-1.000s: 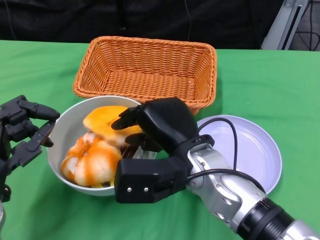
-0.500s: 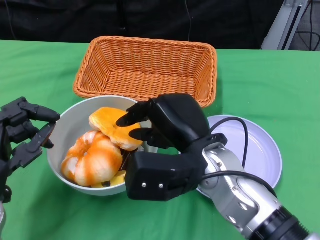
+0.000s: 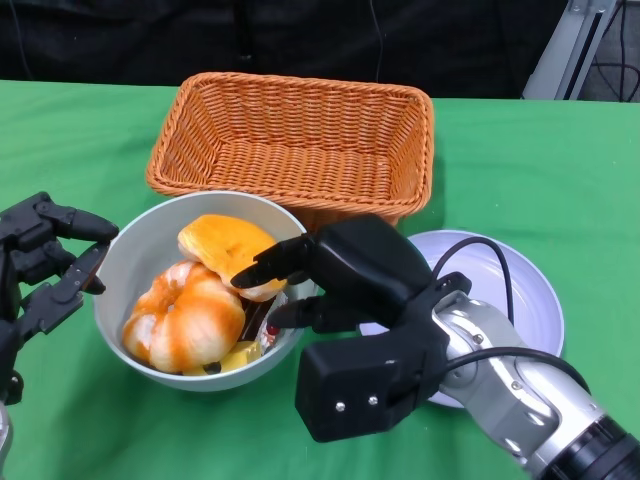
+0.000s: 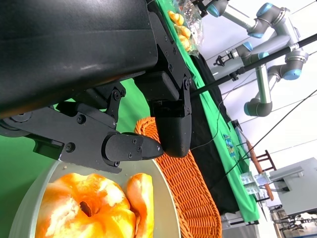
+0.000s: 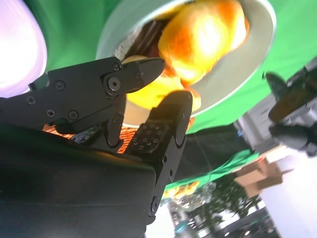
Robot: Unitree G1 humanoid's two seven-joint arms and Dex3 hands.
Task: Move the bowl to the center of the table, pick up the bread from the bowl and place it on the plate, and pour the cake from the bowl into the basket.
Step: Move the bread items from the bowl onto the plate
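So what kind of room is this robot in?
Probably a robot lab. Other robot arms stand behind a table with a green cloth, where a basket and bowl sit for practice.

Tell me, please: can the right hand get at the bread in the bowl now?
Probably yes. The right hand is at the bowl rim, its fingertips at the bread, which lies on top with nothing covering it.

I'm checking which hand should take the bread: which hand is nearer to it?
Right. The right hand has its fingertips at the bread inside the bowl; the left hand sits outside the bowl's opposite rim.
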